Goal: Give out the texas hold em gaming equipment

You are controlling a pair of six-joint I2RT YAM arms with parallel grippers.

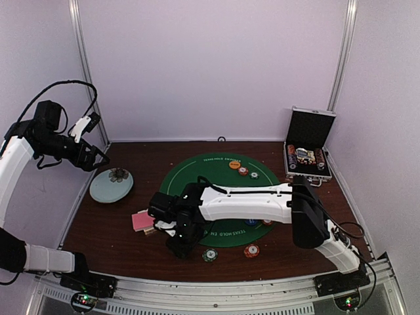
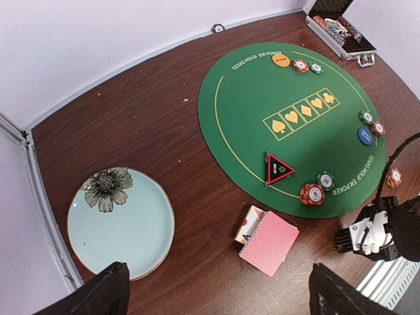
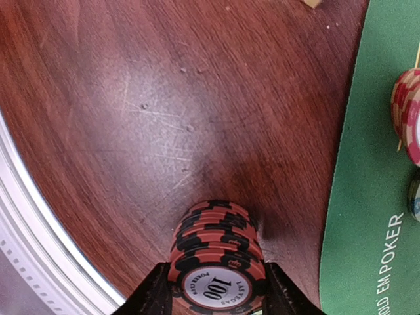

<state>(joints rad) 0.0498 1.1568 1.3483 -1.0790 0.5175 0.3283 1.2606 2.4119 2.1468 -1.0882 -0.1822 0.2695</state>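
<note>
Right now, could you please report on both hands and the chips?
Left hand open, raised, empty. Right hand closing on orange chip stack, beside green mat. Other chips apart, on and off the mat.

The top camera looks down from behind the arms over the whole green mat [image 1: 210, 172], the left wrist views it from high left, and the right wrist hangs close above its near lettered rim, which all three share.

On the table [image 1: 144, 164] a mat [image 1: 190, 172] lies central — the dish [image 1: 111, 186] at its 9 o'clock, playing cards [image 1: 142, 220] at 8, the case [image 1: 307, 161] at 2, poker chips [image 1: 251, 250] just past 6.
</note>
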